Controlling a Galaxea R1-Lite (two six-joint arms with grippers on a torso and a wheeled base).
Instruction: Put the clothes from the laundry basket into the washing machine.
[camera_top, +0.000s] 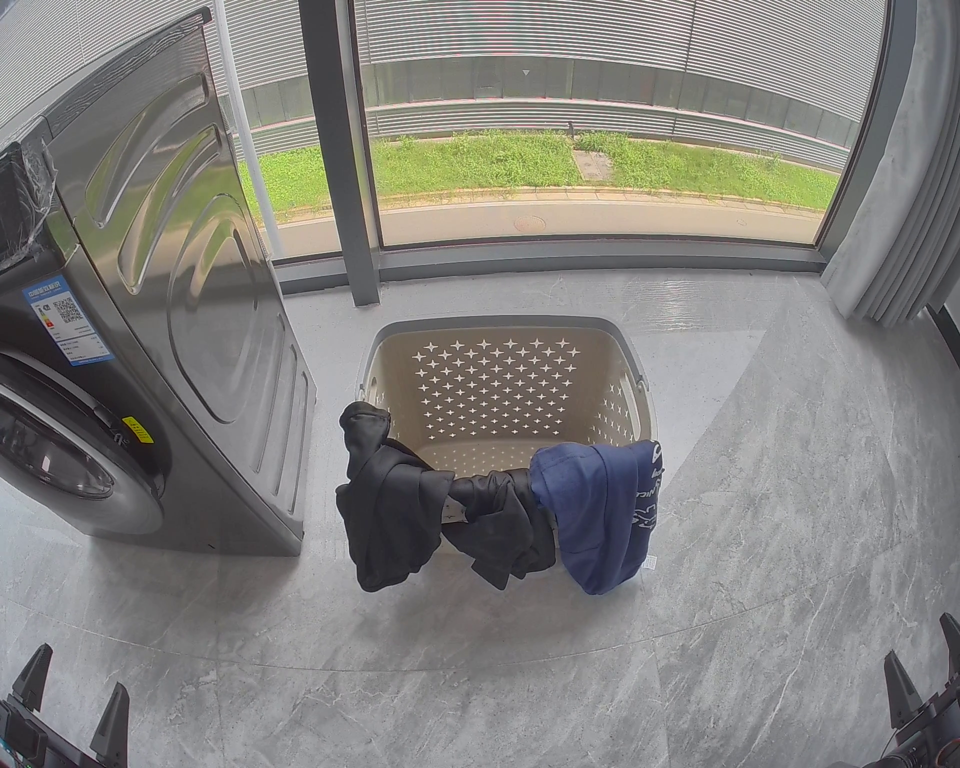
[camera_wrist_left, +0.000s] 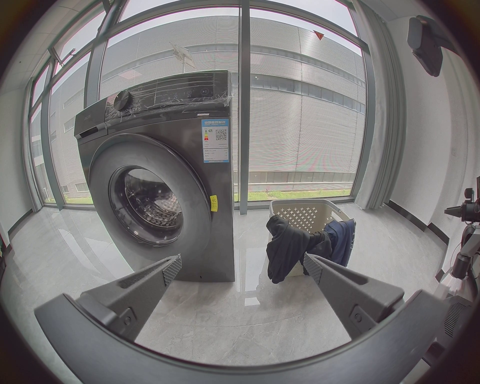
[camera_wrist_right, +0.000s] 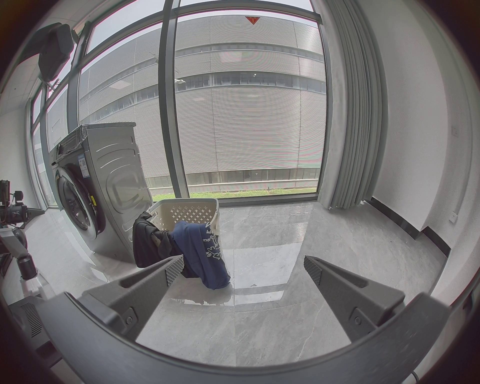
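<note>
Draped over the near rim of the laundry basket (camera_top: 500, 328), none of it in the washing machine (camera_top: 190, 300): black garment (camera_top: 392, 515) on the corner nearer the machine, hanging down the outside wall, then bunched along the rim until touching the blue garment (camera_top: 600, 520) on the other corner (pale print on its outer edge, too small to make out). Both hanging mostly outside the basket, lower hems close to the grey stone floor (camera_top: 760, 560). Pale basket with star-shaped perforations in the walls, standing upright on the floor just beside the machine's side panel, on the robot's right of it. Dark grey front-loader, round port facing the robot's side of the room, steel drum visible through it in the left wrist view; cannot tell whether a door covers the port. Behind both, a full-height window (camera_top: 600, 120) with a grass strip outside, and a grey curtain (camera_top: 900, 200) bunched at its right end. Left gripper (camera_top: 78, 690) low at the near left, jaws spread wide, well apart from the basket. Right gripper (camera_top: 920, 650) low at the near right, jaws likewise wide, also well apart from the clothes.
</note>
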